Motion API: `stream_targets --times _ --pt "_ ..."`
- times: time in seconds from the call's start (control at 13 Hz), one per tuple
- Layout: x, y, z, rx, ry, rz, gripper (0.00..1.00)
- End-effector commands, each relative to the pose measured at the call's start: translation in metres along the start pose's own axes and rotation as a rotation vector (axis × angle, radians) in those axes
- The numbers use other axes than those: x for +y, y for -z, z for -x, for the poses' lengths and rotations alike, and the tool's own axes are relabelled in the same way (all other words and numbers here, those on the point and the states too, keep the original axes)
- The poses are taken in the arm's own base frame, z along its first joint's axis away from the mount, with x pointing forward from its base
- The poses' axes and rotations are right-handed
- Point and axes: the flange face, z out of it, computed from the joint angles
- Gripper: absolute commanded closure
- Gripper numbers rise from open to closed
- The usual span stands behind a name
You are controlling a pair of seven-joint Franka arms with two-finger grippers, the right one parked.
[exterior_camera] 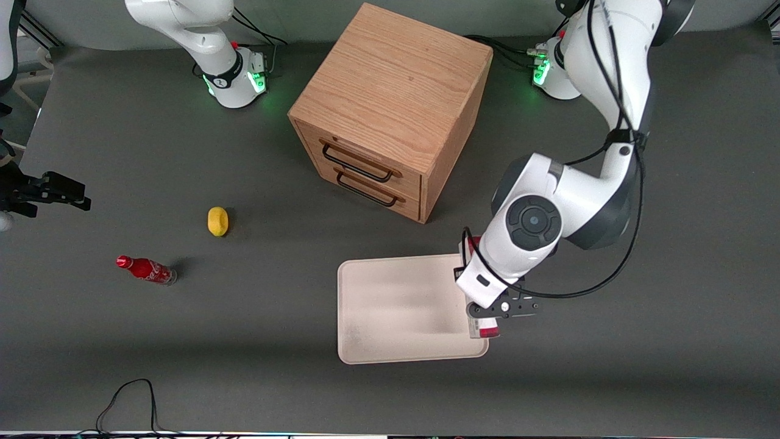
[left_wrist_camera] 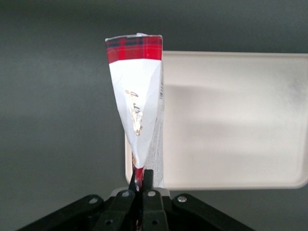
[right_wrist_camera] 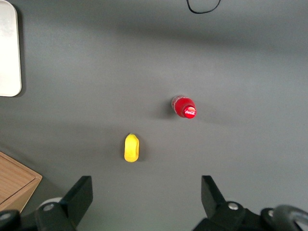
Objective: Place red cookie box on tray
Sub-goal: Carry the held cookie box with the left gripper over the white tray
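Observation:
My left gripper is shut on the red cookie box, which hangs edge-on over the tray's rim at the working arm's end. In the left wrist view the fingertips pinch one end of the red cookie box. Its pale printed face shows, with a red plaid band at the end away from the gripper. The cream-white tray lies on the table nearer the front camera than the cabinet, and its bare floor spreads beside the box. The arm hides most of the box in the front view.
A wooden two-drawer cabinet stands at the table's middle. A yellow fruit and a small red cola bottle lie toward the parked arm's end. A black cable loop rests near the front edge.

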Motion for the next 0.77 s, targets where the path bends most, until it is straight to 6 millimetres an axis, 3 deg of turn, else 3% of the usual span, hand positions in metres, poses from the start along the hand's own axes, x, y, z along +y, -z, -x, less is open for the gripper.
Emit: stream_targets --times 0.0,0.15,0.69 --pt "0.008 -0.044 0.016 0.055 0.02 -0.028 1.0" --pt "0.008 -0.074 0.021 0.046 0.006 -0.049 1.0" --pt "0.004 -0.109 0.025 0.037 0.046 -0.072 1.0"
